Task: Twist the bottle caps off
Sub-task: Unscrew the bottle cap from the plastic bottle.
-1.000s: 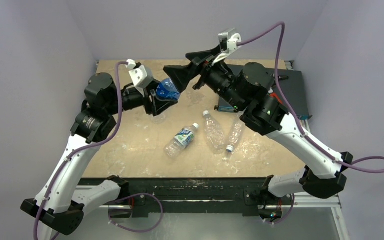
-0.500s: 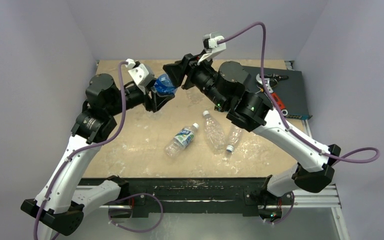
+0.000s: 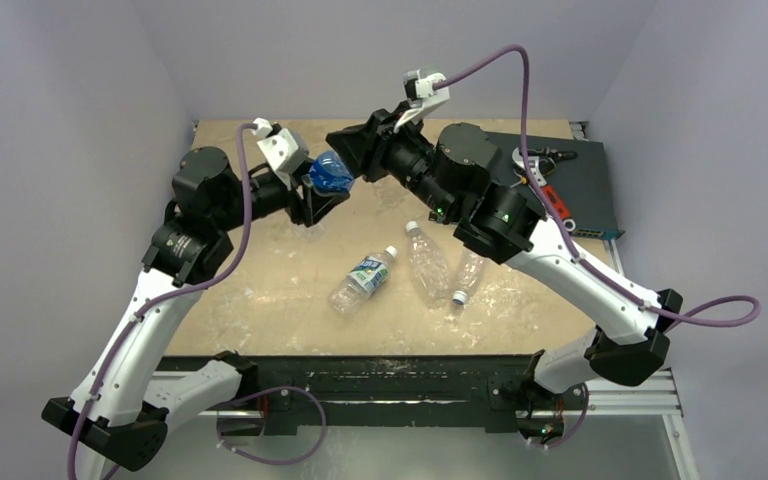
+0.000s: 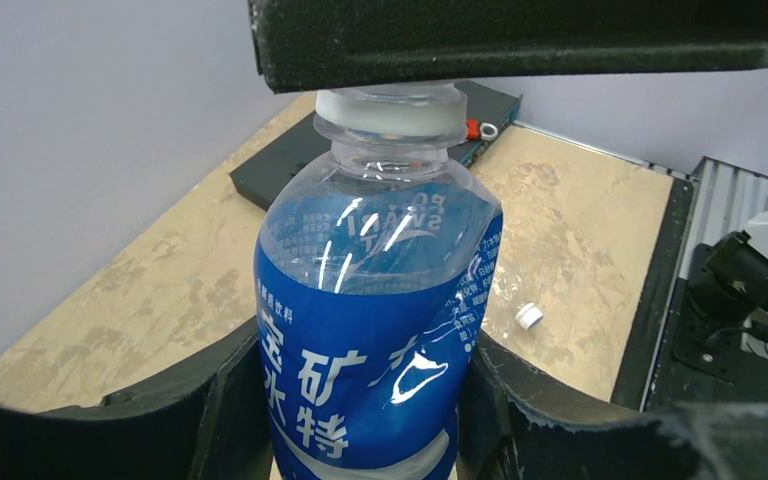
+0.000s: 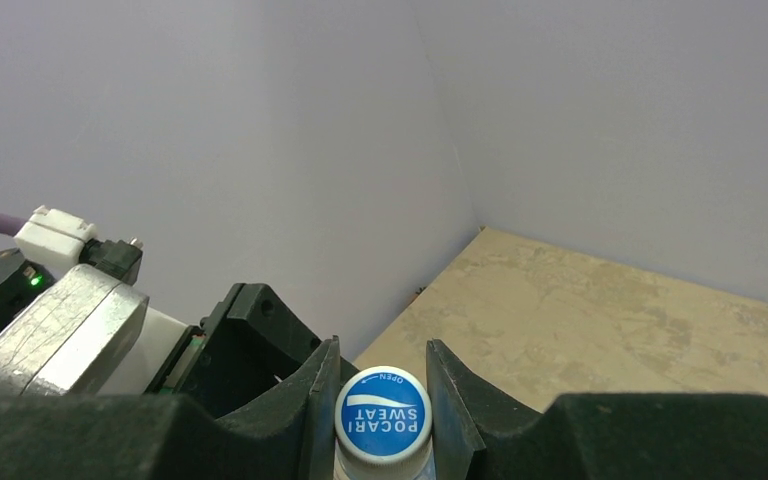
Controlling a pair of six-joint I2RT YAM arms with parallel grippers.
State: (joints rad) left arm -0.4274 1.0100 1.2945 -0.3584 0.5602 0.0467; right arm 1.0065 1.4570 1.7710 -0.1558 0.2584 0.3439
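Note:
My left gripper is shut on a blue-labelled bottle, holding it above the table at the back left. My right gripper is shut on that bottle's cap, a blue top with white lettering and a white side. Its jaws press the cap from both sides. In the top view the right gripper meets the bottle's neck end. Three more capped bottles lie on the table: one labelled and two clear, crinkled ones.
A clear bottle's white cap lies on the tan tabletop. A black box with small tools sits at the back right corner. Purple walls close in the back and both sides.
The right arm swung left onto the held bottle's top, and its jaws went from wide open to closed on the cap. The left arm and bottle stayed nearly still.

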